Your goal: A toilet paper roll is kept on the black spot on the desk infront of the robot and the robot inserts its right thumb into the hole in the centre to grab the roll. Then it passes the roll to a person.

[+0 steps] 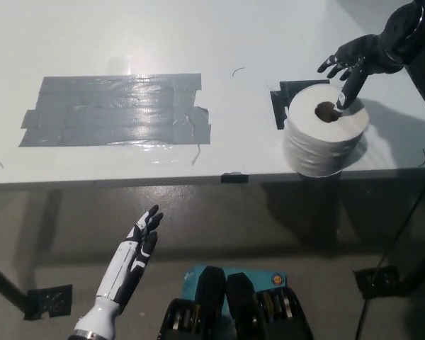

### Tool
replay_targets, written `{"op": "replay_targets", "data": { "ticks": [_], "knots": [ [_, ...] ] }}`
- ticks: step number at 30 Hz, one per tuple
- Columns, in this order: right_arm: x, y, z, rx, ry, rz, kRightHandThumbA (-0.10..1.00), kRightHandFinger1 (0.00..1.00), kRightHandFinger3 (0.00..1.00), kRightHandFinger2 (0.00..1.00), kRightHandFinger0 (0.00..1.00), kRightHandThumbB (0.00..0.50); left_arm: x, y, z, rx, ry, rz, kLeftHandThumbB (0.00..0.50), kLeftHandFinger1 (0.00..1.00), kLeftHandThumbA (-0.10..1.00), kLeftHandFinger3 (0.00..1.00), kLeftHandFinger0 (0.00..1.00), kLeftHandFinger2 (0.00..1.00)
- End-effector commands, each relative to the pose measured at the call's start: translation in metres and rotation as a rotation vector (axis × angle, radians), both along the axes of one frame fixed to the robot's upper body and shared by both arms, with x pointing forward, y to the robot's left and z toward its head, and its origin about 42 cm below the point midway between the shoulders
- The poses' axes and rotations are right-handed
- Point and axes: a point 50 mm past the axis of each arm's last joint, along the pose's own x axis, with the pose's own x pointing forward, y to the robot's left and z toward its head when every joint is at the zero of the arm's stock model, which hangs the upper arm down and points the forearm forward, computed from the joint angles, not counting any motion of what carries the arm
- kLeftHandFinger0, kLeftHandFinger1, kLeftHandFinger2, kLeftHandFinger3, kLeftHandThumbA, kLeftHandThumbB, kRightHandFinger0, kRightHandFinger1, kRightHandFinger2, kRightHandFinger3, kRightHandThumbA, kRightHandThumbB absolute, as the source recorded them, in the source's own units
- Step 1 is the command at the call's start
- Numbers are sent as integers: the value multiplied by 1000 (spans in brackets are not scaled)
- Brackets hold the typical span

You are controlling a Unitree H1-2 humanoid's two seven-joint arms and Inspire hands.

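Observation:
A white toilet paper roll (324,139) stands upright near the desk's front edge at the right, partly on a black tape spot (280,101). Its dark centre hole (326,110) faces up. My black right hand (355,58) hovers just above the roll's far right side, open, fingers spread, its thumb pointing down at the rim of the hole. It holds nothing. My white left hand (133,260) rests open below the desk edge at the lower left.
A large patch of grey tape (117,110) covers the desk's left middle. The desk's front edge (198,177) runs across the picture, with dark floor below. A cable (400,234) crosses the floor at the lower right.

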Motion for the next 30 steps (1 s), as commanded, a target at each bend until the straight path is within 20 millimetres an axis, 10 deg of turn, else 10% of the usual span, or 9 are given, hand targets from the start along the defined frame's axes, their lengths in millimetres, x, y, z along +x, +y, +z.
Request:
{"op": "replay_targets", "data": {
  "ticks": [1, 30],
  "knots": [
    [4, 10, 23, -5, -89, 56, 1000, 1000, 1000, 1000, 1000, 428, 3, 2, 13, 7, -48, -12, 157, 1000, 1000, 1000, 1000, 1000],
    [3, 24, -23, -178, -125, 53, 906, 1000, 1000, 1000, 1000, 357, 9, 3, 22, 18, -66, -26, 161, 1000, 1000, 1000, 1000, 1000]
  ]
}}
